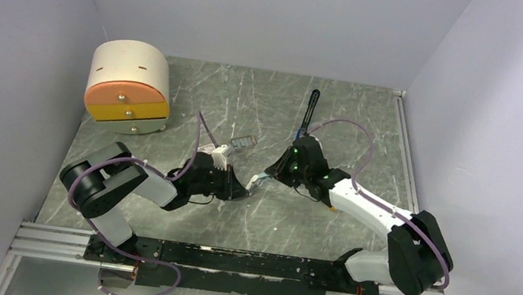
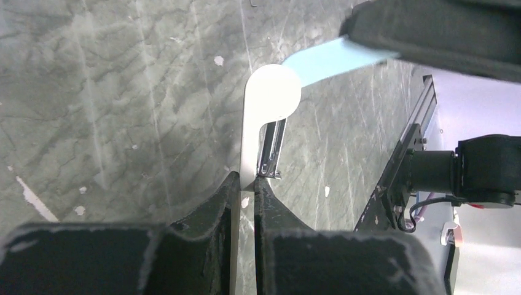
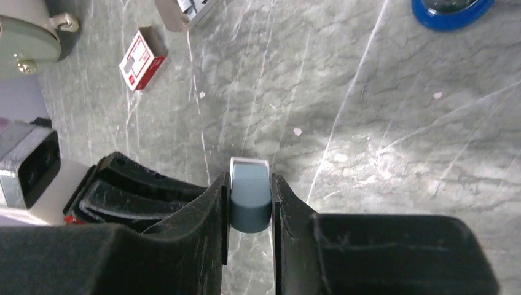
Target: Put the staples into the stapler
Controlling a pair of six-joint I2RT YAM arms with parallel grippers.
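Note:
A long, slim, dark thing with a blue end lies at the back of the table behind my right arm. The staples are a small grey ribbed rectangle lying between the two arms. My left gripper is shut on the stapler's thin white metal strip with a round end and a steel channel. That strip joins the stapler's pale-blue piece. My right gripper is shut on the pale-blue piece. The two grippers hold the stapler between them just above the table.
A red-and-white cardboard box lies left of the grippers, with an open tray beyond it. A round-topped drawer unit stands at the back left. A blue rounded edge shows at the right wrist view's top. The rail runs along the near edge.

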